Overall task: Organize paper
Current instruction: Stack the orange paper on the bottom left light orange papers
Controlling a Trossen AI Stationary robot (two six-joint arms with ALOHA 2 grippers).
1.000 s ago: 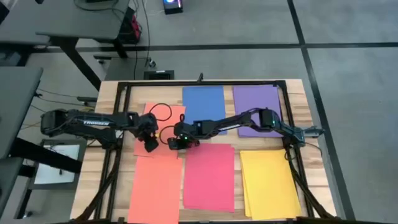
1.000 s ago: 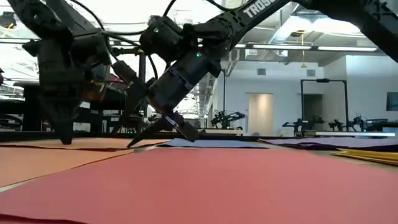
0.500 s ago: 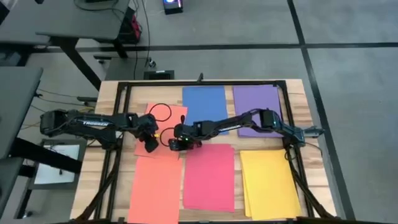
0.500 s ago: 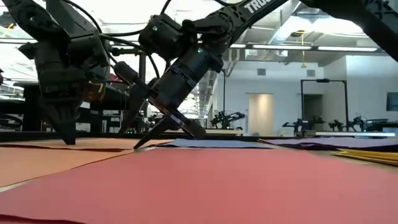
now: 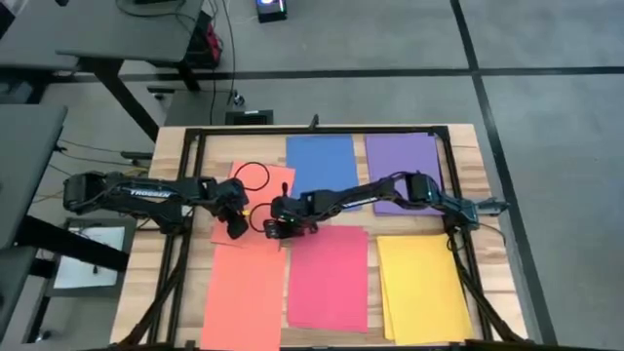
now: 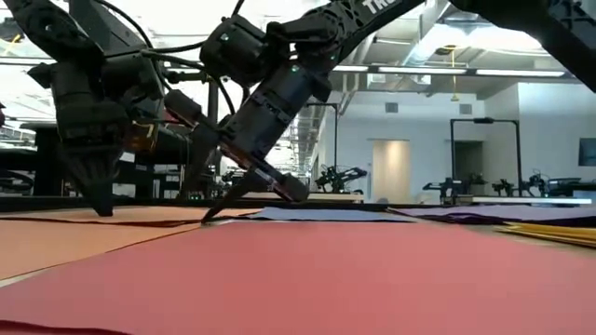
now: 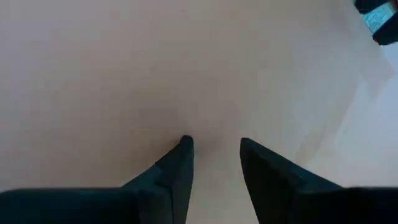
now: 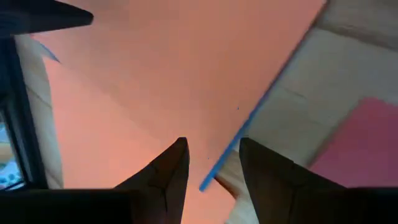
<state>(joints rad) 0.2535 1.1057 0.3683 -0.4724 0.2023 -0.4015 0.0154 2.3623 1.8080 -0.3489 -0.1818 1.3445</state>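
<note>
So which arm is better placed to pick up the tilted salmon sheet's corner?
The right, probably: its end effector is open at the salmon sheet's corner. The left end effector presses down mid-sheet, away from any edge.

- Paper: salmon-orange sheet (image 5: pixel 255 195), matt, smooth, thin; no shine in wrist views.
- Pink-red sheet (image 5: pixel 328 276), blue sheet (image 5: pixel 319 161), purple sheet (image 5: pixel 405 161), yellow sheet (image 5: pixel 422 288): same matt paper finish, flat.
- Table (image 5: pixel 481 185): pale wood, planks w/ visible grain, dull finish.
- Frame (image 5: pixel 322 130) on table: black metal bars, matt.
- Left end effector (image 7: pixel 213 144) & right end effector (image 8: pixel 211 145): dark fingers, look like hard plastic, smooth, slight sheen.
</note>
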